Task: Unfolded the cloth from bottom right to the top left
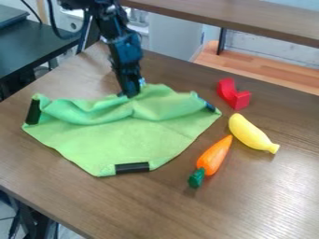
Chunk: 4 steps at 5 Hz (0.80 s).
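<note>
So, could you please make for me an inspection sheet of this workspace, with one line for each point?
Surface: brown table, light reflections at lower right.
Job's things: green cloth, flatter low down, bunched along its upper part; dark strips at its left corner, right corner and lower edge.
Clutter: red block, yellow banana and orange carrot with green top, all to the right of the cloth.
Grippers: one pincer, pointing down at the cloth's upper edge; whether it grips cannot be told.
Cables: black cable looping beside the arm, upper left.
Surroundings: dark desk left, wooden shelf behind.
</note>
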Motion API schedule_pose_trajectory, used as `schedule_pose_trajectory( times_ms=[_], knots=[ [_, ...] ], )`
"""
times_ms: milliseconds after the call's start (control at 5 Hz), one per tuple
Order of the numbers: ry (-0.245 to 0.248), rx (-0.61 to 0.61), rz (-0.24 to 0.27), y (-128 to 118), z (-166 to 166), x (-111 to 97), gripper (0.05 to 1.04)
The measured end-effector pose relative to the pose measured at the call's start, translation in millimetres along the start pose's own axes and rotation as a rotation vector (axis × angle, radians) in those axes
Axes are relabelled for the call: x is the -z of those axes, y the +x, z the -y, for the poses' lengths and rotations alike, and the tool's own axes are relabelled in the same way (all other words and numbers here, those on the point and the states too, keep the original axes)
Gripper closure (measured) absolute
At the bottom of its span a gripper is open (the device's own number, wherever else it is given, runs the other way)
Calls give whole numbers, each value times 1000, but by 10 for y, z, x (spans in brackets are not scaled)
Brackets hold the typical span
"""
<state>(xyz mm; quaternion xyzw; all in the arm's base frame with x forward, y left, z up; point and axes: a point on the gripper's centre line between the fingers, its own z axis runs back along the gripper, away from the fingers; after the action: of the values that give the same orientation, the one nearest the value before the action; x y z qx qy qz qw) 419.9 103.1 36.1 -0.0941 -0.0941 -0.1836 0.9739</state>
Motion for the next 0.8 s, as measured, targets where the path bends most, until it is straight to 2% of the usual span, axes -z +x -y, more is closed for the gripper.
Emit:
schedule_pose_trajectory(
  times_ms=[200,400,600,800],
  knots=[
    [-12,-53,48,28,-148,-224,1027],
    [-19,-85,79,26,-243,-347,1027],
    [-8,-103,79,18,-323,-371,1027],
    [17,-110,53,19,-413,-269,1027]
  ],
)
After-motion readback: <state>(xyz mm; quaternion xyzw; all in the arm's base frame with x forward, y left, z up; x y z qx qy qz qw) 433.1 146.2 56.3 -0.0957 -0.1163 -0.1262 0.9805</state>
